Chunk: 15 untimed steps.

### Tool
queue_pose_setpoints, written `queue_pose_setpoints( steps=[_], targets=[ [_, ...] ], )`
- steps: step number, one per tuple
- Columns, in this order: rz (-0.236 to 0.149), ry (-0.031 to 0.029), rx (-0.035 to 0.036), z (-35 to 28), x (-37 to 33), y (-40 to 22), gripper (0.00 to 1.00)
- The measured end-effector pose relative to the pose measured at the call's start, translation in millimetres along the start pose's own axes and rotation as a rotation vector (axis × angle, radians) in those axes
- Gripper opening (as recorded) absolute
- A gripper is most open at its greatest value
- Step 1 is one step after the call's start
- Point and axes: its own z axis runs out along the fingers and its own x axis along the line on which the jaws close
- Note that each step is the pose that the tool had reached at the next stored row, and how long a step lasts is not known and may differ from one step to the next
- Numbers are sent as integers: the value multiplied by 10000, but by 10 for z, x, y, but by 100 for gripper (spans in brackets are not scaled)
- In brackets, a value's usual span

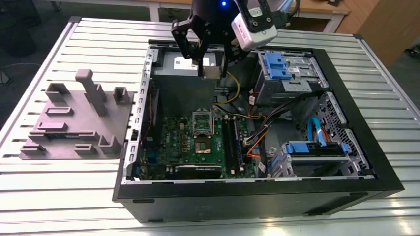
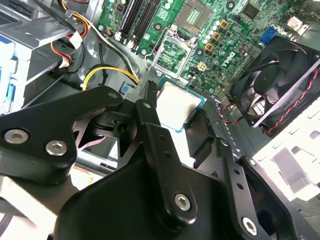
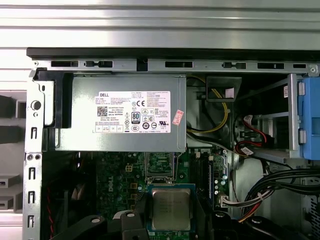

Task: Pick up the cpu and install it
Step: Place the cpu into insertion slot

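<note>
My gripper [image 1: 211, 68] hangs over the back of the open computer case [image 1: 262, 189], above the grey power supply [image 1: 177, 64]. It is shut on the cpu [image 1: 211, 73], a small flat square chip with a silver top. In both wrist views the cpu [image 2: 176, 104] [image 3: 171, 209] sits between the black fingers [image 2: 150, 107], held by its edges. Below and ahead lies the green motherboard [image 1: 172, 137] with its open socket [image 1: 202, 143] [image 2: 171, 53] [image 3: 161, 165]; the socket's metal frame [image 1: 202, 119] stands lifted. The cpu is well above the socket, not touching it.
The power supply [image 3: 120, 115] carries a white label. Blue drive cages [image 1: 276, 64] [image 1: 315, 147] and bundled cables [image 1: 259, 132] fill the case on the exterior view's right. A black fan [image 2: 277, 75] sits by the board. A grey fixture block [image 1: 78, 123] stands on the slatted table [image 1: 66, 196].
</note>
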Motion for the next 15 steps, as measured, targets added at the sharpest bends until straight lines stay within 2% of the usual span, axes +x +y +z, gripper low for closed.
queue_pose_setpoints(
  steps=[15],
  targets=[
    [0, 0, -1, 27, 0, -4, 47]
  ],
)
